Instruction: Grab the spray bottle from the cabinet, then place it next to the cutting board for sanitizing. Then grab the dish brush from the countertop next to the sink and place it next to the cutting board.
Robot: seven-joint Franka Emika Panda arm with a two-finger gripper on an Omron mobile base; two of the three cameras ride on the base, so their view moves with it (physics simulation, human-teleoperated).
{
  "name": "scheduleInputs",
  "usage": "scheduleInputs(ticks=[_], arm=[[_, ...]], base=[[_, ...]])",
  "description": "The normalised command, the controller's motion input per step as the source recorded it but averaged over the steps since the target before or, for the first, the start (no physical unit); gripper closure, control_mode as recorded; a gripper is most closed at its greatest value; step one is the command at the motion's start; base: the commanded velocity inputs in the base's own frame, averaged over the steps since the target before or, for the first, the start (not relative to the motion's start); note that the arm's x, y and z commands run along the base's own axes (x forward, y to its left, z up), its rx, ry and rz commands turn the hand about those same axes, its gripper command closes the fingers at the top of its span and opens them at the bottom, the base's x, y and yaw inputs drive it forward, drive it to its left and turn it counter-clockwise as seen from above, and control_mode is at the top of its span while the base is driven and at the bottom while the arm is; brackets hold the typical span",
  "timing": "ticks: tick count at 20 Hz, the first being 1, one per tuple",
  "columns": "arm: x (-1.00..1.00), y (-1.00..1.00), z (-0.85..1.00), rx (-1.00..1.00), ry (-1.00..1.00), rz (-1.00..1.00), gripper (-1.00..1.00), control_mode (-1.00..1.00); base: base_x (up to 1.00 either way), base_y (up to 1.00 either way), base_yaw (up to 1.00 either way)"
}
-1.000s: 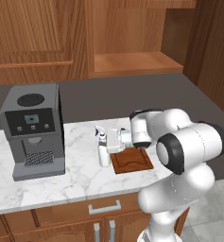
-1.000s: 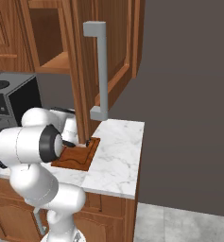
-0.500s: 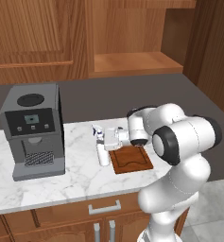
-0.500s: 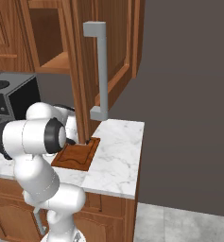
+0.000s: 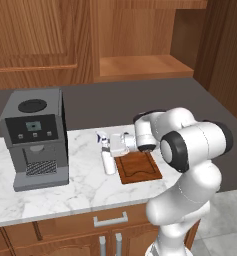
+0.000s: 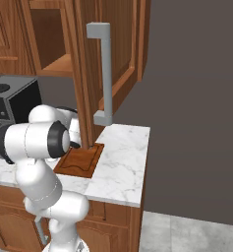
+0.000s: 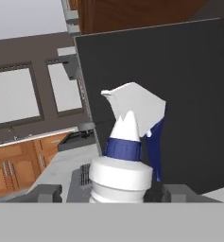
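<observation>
Beside one cutting board (image 5: 138, 167), one spray bottle (image 5: 107, 157) stands, base hidden hand-view; gripper (image 5: 111, 146) fingers spread around it.

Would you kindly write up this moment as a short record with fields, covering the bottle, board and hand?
bottle: spray bottle upright on the countertop, just left of the board
board: cutting board flat near the counter's right end
hand: hand at the bottle's neck, fingers apart on either side of it
cabinet: cabinet open above
nearby: coffee machine to the left
</observation>
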Motion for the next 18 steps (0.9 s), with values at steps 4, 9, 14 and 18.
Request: scheduleInputs(ticks=[4, 9, 14, 18], arm=[[-0.01, 0.0, -0.02, 0.0, 0.0, 0.0, -1.0, -1.0], [-0.11, -0.02, -0.02, 0.0, 0.0, 0.0, -1.0, -1.0], [-0.29, -0.03, -0.02, 0.0, 0.0, 0.0, -1.0, -1.0], [-0.28, -0.08, -0.08, 0.0, 0.0, 0.0, -1.0, -1.0]], base=[[0.0, 0.0, 0.0], [0.0, 0.0, 0.0], [0.0, 0.0, 0.0], [0.0, 0.0, 0.0]])
